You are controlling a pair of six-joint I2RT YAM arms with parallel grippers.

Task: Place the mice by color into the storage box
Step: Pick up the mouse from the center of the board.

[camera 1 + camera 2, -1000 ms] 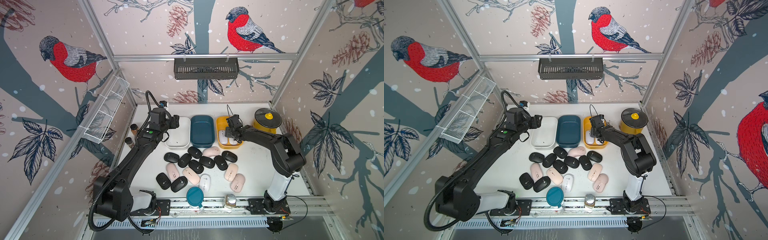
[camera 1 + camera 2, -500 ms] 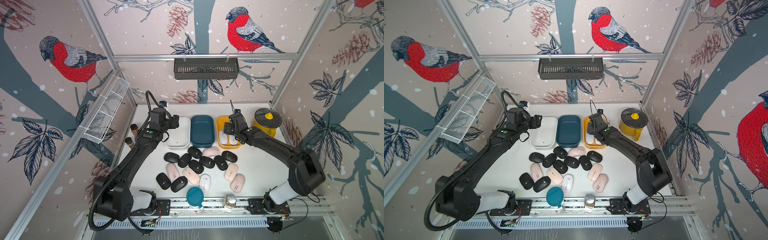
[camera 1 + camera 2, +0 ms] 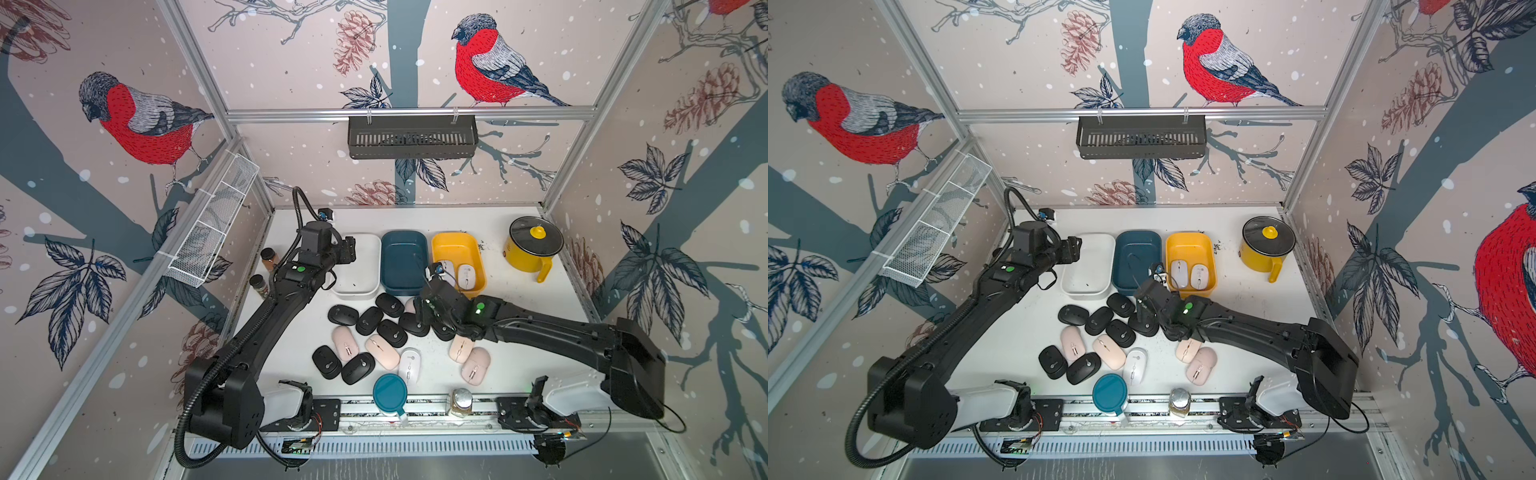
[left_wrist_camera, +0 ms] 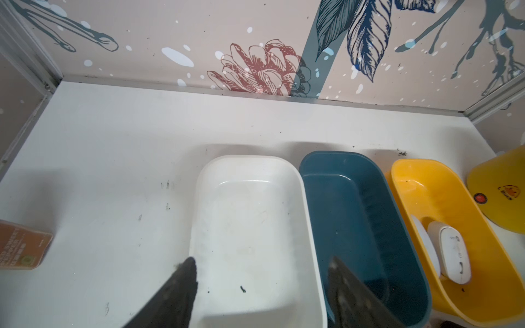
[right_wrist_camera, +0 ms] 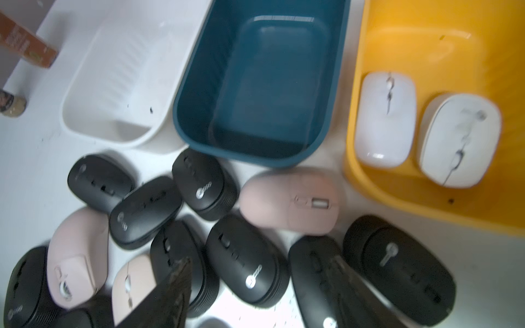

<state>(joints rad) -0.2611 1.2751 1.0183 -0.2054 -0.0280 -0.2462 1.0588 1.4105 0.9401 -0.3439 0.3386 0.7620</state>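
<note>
Two white mice (image 3: 1200,276) lie side by side in the yellow bin (image 3: 457,247), at 1 o'clock from the loose pile in both top views. White bin (image 4: 250,160) and blue bin (image 4: 338,154), at 11 and 12, hold nothing. Sorting looks early. Black mice (image 3: 392,332) and pink mice (image 3: 380,351) crowd the table (image 3: 519,316), many touching, and a third white mouse (image 3: 409,365) lies at the pile's 6 o'clock edge. Right gripper (image 5: 261,264) hangs over the pile's 1 o'clock end, claw released and empty, a black mouse directly beneath. Left gripper (image 4: 262,261) hovers over the white bin's left side, likewise released and empty. Judged step: choosing the next pick. Next move calls for descending on one mouse, jaws straddling its narrow sides without nudging neighbours, then carrying it to a bin kept for its colour.
</note>
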